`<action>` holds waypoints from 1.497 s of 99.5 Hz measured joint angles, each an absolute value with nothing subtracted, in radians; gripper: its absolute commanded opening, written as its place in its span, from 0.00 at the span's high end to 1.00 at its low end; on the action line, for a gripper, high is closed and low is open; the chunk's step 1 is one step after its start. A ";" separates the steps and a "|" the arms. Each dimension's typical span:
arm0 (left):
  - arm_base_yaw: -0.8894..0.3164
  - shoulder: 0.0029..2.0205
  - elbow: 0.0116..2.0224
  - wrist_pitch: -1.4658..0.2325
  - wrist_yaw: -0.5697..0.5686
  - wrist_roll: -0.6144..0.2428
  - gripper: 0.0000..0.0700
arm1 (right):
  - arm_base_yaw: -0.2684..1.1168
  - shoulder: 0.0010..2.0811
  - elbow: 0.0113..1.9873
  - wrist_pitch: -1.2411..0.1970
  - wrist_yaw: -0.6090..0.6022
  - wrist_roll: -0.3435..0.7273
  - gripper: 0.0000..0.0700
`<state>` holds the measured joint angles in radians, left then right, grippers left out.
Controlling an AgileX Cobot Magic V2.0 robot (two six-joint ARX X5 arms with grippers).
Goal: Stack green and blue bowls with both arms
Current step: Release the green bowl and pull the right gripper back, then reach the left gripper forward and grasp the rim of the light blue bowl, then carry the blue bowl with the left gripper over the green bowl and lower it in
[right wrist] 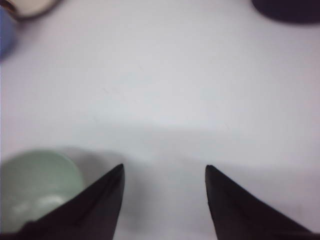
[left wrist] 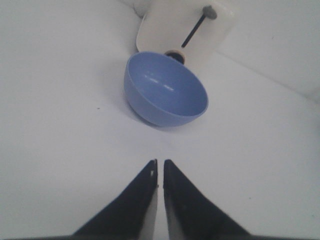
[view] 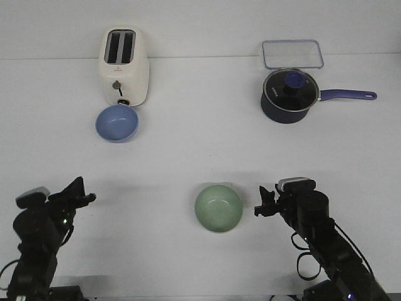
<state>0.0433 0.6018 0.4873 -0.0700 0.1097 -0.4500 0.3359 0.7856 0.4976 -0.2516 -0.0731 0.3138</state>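
The blue bowl (view: 117, 123) stands empty on the white table just in front of the toaster; it also shows in the left wrist view (left wrist: 165, 95), well beyond the fingertips. The green bowl (view: 218, 208) stands empty near the table's front middle and shows partly in the right wrist view (right wrist: 37, 185). My left gripper (view: 86, 195) is shut and empty at the front left, far from the blue bowl. My right gripper (view: 262, 207) is open and empty, just right of the green bowl without touching it.
A cream toaster (view: 124, 66) stands at the back left, touching or nearly touching the blue bowl. A dark navy saucepan (view: 288, 95) with glass lid and long handle stands at the back right, with a clear plastic container (view: 292, 54) behind it.
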 measured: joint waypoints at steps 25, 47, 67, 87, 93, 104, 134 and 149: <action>0.044 1.193 0.804 -0.049 0.148 -0.348 0.11 | 0.334 0.784 0.496 -0.256 -0.064 0.303 0.52; 0.044 1.499 1.024 -0.008 0.149 -0.338 0.20 | 0.334 0.784 0.496 -0.256 -0.064 0.296 0.52; 0.045 1.744 1.212 -0.018 0.149 -0.337 0.42 | 0.334 0.784 0.496 -0.257 -0.064 0.295 0.52; 0.045 1.887 1.307 -0.061 0.149 -0.334 0.96 | 0.331 0.784 0.496 -0.262 -0.032 0.295 0.52; 0.046 1.893 1.307 -0.066 0.148 -0.333 0.98 | 0.321 0.784 0.496 -0.272 -0.013 0.295 0.52; 0.046 1.888 1.307 -0.061 0.149 -0.331 0.98 | 0.286 0.782 0.496 -0.274 0.005 0.295 0.52; 0.019 1.649 1.306 -0.286 0.242 -0.250 0.98 | 0.186 0.734 0.436 -0.277 0.000 0.296 0.52; -0.049 1.459 1.201 -0.299 0.355 -0.227 0.98 | 0.180 0.733 0.436 -0.272 -0.025 0.295 0.52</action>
<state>-0.0486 1.4586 1.2011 -0.2993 0.3550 -0.2268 0.1802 0.7330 0.4358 -0.2722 -0.0250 0.2955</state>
